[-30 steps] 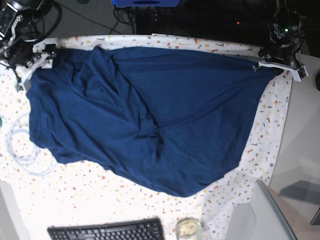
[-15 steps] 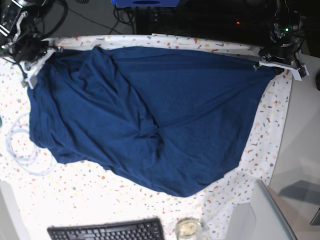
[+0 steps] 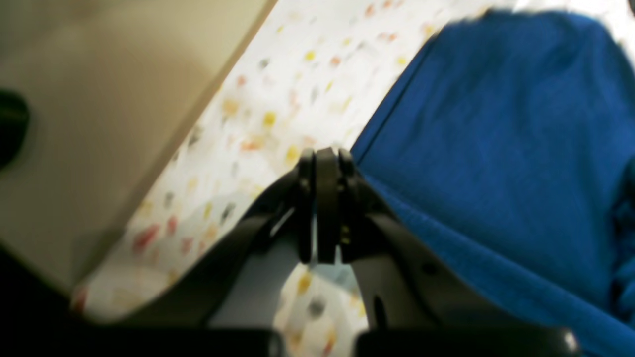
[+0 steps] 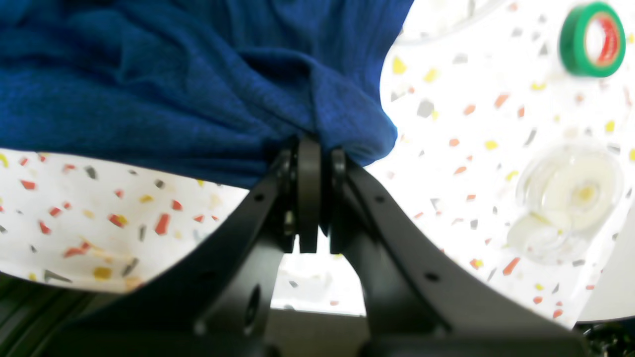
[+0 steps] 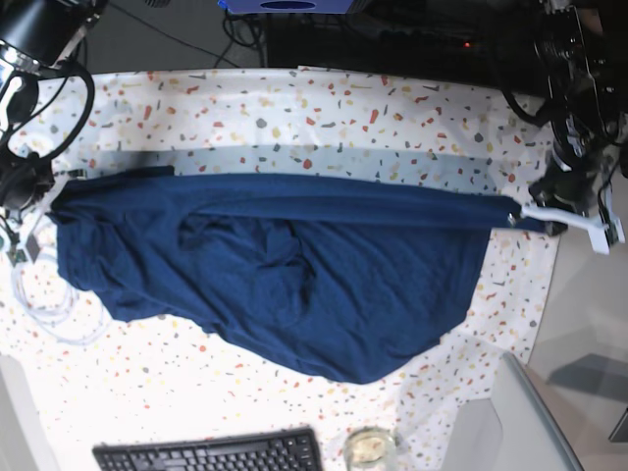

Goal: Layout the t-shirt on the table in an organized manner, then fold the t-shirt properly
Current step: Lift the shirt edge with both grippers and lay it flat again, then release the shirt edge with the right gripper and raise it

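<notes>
The dark navy t-shirt lies across the speckled table, its far edge lifted and stretched taut in a straight line between both grippers. In the base view my left gripper sits at the right, shut on the shirt's right corner. In the left wrist view the left gripper has its jaws pressed together, with the t-shirt running up to them. My right gripper sits at the left. The right wrist view shows the right gripper shut on a bunched edge of the t-shirt.
A green tape roll and a clear tape roll lie near the right gripper. A white cable coils at the left edge. A black keyboard and a glass jar stand at the front. A plain grey surface borders the right.
The right gripper closed on the shirt's far left corner. Both grippers then drew the far edge toward the front, uncovering the table's back strip and folding the shirt over itself.
</notes>
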Robot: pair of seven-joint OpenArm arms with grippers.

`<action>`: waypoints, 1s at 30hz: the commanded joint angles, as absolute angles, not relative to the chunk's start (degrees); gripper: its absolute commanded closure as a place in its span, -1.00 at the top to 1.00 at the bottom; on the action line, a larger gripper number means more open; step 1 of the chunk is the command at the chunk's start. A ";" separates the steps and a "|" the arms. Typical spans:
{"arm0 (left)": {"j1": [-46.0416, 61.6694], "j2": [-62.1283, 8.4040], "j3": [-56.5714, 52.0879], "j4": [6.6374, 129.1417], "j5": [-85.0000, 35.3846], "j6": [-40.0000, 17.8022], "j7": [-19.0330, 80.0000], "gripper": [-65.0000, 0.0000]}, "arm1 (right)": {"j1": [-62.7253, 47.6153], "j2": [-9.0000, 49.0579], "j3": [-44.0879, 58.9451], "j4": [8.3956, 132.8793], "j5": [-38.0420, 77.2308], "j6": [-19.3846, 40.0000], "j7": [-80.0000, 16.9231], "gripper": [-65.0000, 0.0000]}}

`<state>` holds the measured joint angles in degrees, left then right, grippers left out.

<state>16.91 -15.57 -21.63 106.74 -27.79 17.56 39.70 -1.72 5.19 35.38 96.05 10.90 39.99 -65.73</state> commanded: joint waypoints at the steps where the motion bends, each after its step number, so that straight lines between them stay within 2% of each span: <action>1: 15.60 -16.40 -21.85 108.18 -27.47 17.63 39.16 -1.00 | -0.57 6.02 35.47 97.45 11.03 40.00 -65.19 -1.00; 9: 13.85 -16.40 -22.02 108.53 -27.47 17.63 39.87 -1.00 | -0.66 5.93 35.82 100.35 11.03 40.00 -67.21 -1.00; 14: 20.53 -15.96 -21.93 108.44 -27.47 17.63 39.69 -1.00 | -6.64 5.41 35.38 99.56 11.03 40.00 -64.92 -1.00; 22: 27.82 -15.87 -22.20 105.01 -27.47 17.63 39.34 -1.00 | -10.15 6.02 35.74 84.79 11.03 40.00 -56.84 -1.00; 28: 28.00 -14.37 -22.20 103.43 -27.47 17.63 39.34 -1.00 | -12.18 5.58 35.56 83.38 11.03 40.00 -56.13 -0.99; 30: 28.00 -14.11 -22.29 103.43 -27.38 17.63 39.34 -1.00 | -12.35 5.58 35.82 83.38 11.03 40.00 -56.13 -0.86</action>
<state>27.99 -13.30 -21.91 102.65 -27.53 17.56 40.32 -12.64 4.71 35.42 82.46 10.57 39.94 -56.55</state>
